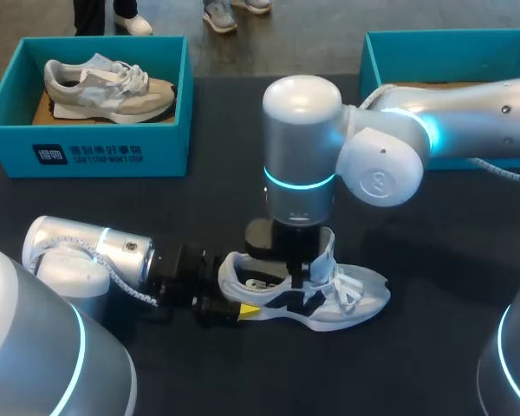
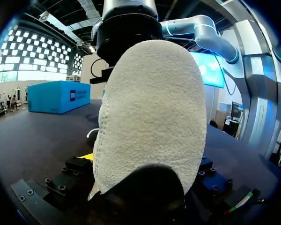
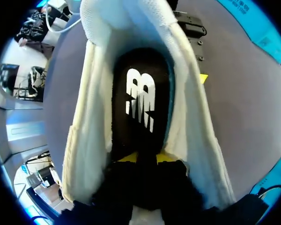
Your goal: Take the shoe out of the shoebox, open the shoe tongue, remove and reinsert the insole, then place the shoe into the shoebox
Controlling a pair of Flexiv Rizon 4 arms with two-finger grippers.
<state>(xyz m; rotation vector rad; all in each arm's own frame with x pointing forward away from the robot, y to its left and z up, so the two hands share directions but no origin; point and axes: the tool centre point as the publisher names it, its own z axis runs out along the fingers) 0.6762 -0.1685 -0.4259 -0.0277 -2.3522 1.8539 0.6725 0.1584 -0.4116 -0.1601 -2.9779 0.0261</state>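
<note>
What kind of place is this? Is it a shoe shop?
Probably not a shop; more likely a robot test or demo table. A left arm and a right arm work on a white sneaker on a dark table, and a teal shoebox holds a beige sneaker.

Left arm (image 1: pixel 87 251) comes in from the near left corner and lies low, its last links almost flat to the table, wrist pointing toward the right side. Left gripper (image 1: pixel 241 309) sits at the heel of the shoe (image 1: pixel 351 295), and the heel fills its wrist view; can't read the grip from here. Right arm (image 1: pixel 468 108) enters from the right with the forearm roughly level, bending at the elbow near the table's middle. Its wrist (image 1: pixel 299 147) hangs vertical with a cyan ring lit. Right gripper (image 1: pixel 293 270) points straight down into the shoe's opening, close to the left one. Grip there is unclear too.
</note>
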